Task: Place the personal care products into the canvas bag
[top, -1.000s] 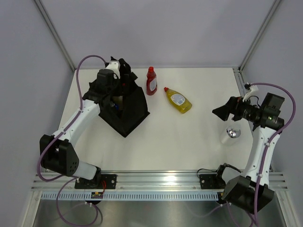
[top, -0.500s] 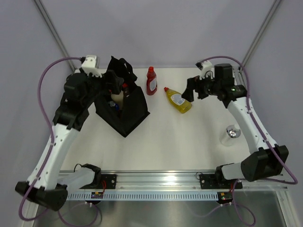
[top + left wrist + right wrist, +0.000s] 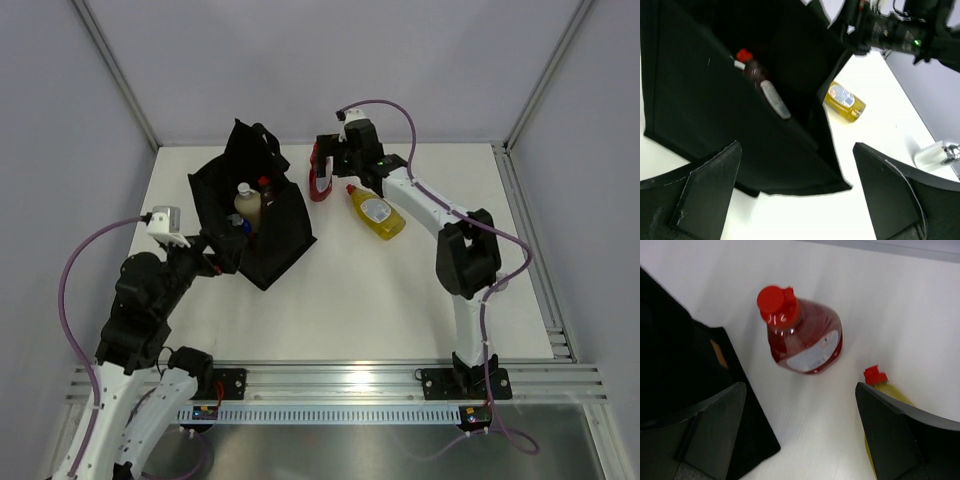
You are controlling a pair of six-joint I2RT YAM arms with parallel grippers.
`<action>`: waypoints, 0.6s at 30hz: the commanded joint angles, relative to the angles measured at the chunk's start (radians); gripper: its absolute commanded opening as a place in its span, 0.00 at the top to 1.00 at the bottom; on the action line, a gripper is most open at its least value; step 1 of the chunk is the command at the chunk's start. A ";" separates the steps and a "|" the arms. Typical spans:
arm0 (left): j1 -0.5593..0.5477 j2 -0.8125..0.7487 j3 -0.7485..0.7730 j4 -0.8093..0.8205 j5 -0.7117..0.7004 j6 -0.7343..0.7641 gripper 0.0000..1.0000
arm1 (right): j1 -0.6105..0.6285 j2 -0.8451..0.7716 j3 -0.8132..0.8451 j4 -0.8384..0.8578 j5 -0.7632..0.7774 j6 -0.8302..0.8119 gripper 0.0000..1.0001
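The black canvas bag (image 3: 275,235) stands open at the back left. It holds a cream bottle with a white cap (image 3: 247,200), a red-capped maroon bottle (image 3: 747,64) and something blue (image 3: 233,225). A small red bottle (image 3: 802,337) stands upright just right of the bag. A yellow bottle with a red cap (image 3: 376,213) lies beside it. My right gripper (image 3: 328,168) is open, hovering at the red bottle, which sits ahead of its fingers (image 3: 801,387). My left gripper (image 3: 215,255) is open and empty at the bag's near-left side (image 3: 796,150). A silvery can (image 3: 940,152) stands far right.
The right arm (image 3: 440,215) stretches across the table's back, over the area right of the yellow bottle. The bag's floppy handles (image 3: 262,140) stick up at its far side. Metal frame posts (image 3: 120,80) stand at the back corners.
The right arm swung from the right side across to the red bottle. The left arm pulled back from above the bag to its near-left side. Both grippers stay open.
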 commanded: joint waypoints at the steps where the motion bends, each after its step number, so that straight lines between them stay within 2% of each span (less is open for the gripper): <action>1: 0.005 -0.068 -0.051 -0.020 -0.027 -0.077 0.01 | 0.042 0.078 0.114 0.128 0.120 0.058 0.00; 4: 0.005 -0.119 -0.097 -0.015 -0.039 -0.105 0.01 | 0.067 0.148 0.163 0.215 0.183 0.050 0.00; 7: 0.005 -0.147 -0.112 -0.011 -0.047 -0.120 0.01 | 0.080 0.247 0.292 0.170 0.332 0.093 0.01; 13: 0.005 -0.141 -0.100 -0.006 -0.042 -0.101 0.01 | 0.082 0.422 0.468 0.131 0.423 0.163 0.01; 16: 0.005 -0.125 -0.085 -0.021 -0.042 -0.090 0.01 | 0.080 0.443 0.470 0.099 0.478 0.200 0.01; 18: 0.005 -0.122 -0.084 -0.018 -0.038 -0.084 0.01 | 0.080 0.405 0.415 0.171 0.466 0.191 0.03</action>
